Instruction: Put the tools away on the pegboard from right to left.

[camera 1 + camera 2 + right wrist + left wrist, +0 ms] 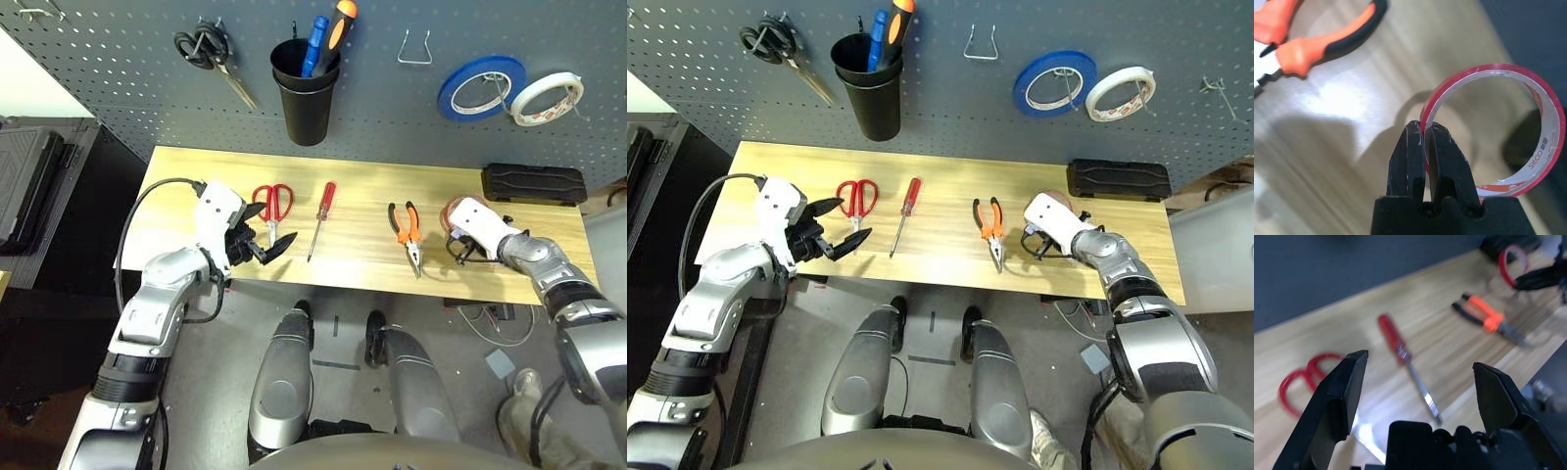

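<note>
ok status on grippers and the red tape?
Right gripper shut on red tape ring, ring at the table. Left gripper open over red-handled scissors. Nothing blocking the empty hook.

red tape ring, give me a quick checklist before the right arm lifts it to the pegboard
1. Right gripper shut on the red tape ring's wall: ok.
2. One finger inside the ring, one outside: ok.
3. Ring free of the orange-handled pliers: ok, they lie apart.
4. Free wire hook on the pegboard, left of the blue tape roll: ok.
5. Left gripper open and away, near the red-handled scissors: ok.
6. Ring already off the table: cannot tell.
</note>
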